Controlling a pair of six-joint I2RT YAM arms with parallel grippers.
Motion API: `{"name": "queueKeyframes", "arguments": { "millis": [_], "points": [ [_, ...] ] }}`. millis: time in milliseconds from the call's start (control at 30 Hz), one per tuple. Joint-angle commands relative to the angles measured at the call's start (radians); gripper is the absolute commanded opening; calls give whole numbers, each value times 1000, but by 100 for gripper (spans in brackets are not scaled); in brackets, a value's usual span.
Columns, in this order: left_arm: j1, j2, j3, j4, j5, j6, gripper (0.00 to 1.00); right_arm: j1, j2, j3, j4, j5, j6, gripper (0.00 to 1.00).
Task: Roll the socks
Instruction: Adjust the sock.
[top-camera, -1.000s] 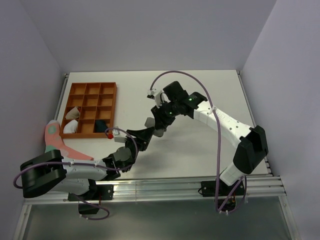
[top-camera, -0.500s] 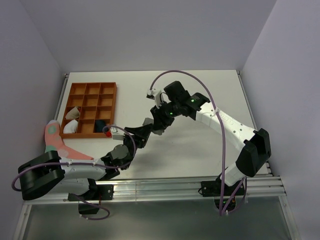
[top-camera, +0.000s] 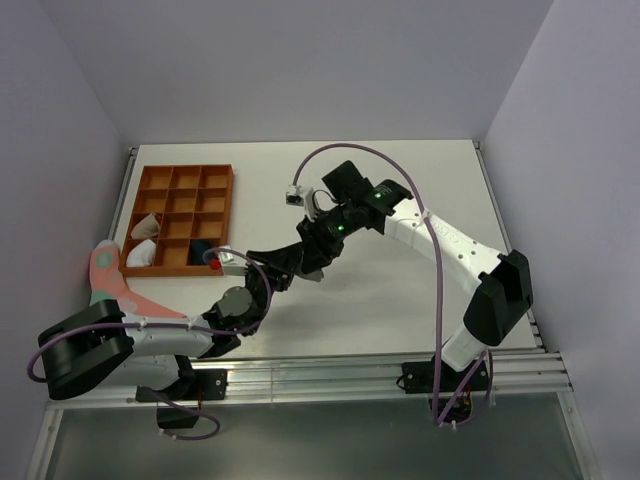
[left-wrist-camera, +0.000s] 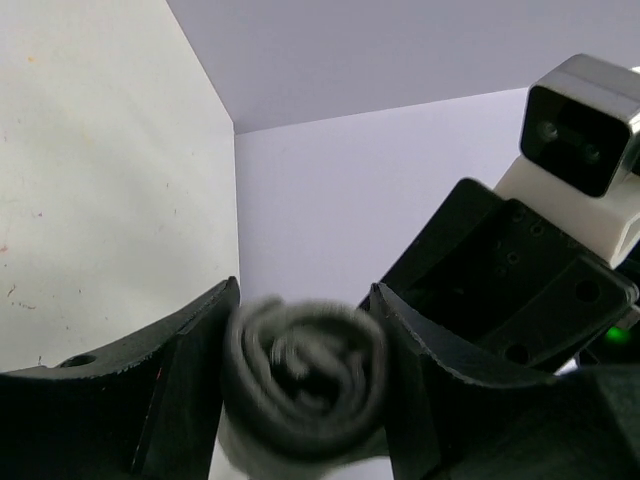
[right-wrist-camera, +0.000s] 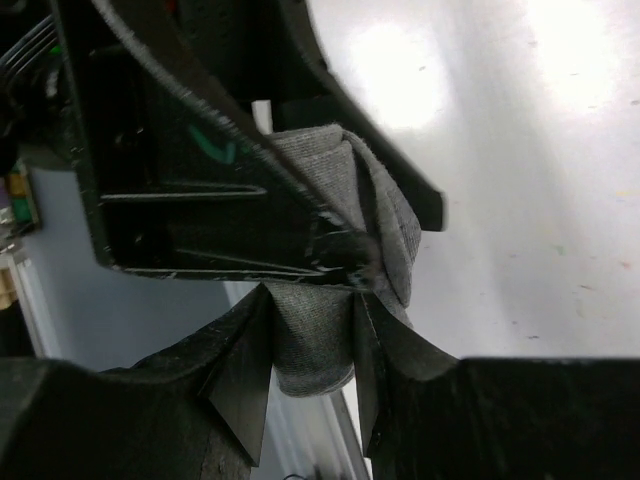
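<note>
We have the grey sock (left-wrist-camera: 305, 385) caught between both hands above the middle of the desk (top-camera: 400, 300). The left hand (left-wrist-camera: 304, 310) comes in from the near left and the right hand (right-wrist-camera: 312, 310) from the far right, so they meet almost nose to nose. The left hand stands fairly wide, a finger pressed to each flank of the roll. Its camera looks straight at the spiral end, so we judge that the roll's long axis runs along those fingers, not across them. The right hand is narrower and pinches a fold of the same sock at the roll's outer layer, just beside the left fingertips. Neither hand is nearer, since both are already on the sock. We judge that the coming move, most likely tucking or handing over, turns on that shared grip: one hand must hold firm while the other works. The roll does not touch the desk but hangs well above it. The surface is smooth, pale and a little glossy. There is free room to the right and beyond, and the tray (top-camera: 185, 168) and the pink sock (top-camera: 110, 275) lie well apart to the left.
</note>
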Motion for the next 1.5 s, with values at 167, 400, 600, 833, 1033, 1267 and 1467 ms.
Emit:
{"name": "queueKeyframes", "arguments": {
  "millis": [167,400,600,833,1033,1267,1467],
  "points": [
    [11,-20,8,83,2,42,52,20,21,55,-36,-102,0,11],
    [11,-34,11,57,28,57,28,20,36,58,-20,-76,4,12],
    [11,-43,25,9,53,79,2,19,29,60,-5,-21,17,14],
    [12,-109,56,-109,50,158,0,19,0,61,13,102,27,39],
    [51,-189,13,-135,90,163,0,-14,-31,103,-29,81,-12,56],
    [84,-287,-32,-106,177,183,0,-98,-28,182,-123,-120,-83,62],
    [150,-312,-46,-9,343,194,0,-127,16,278,-267,-343,-187,100]
  ]
}}
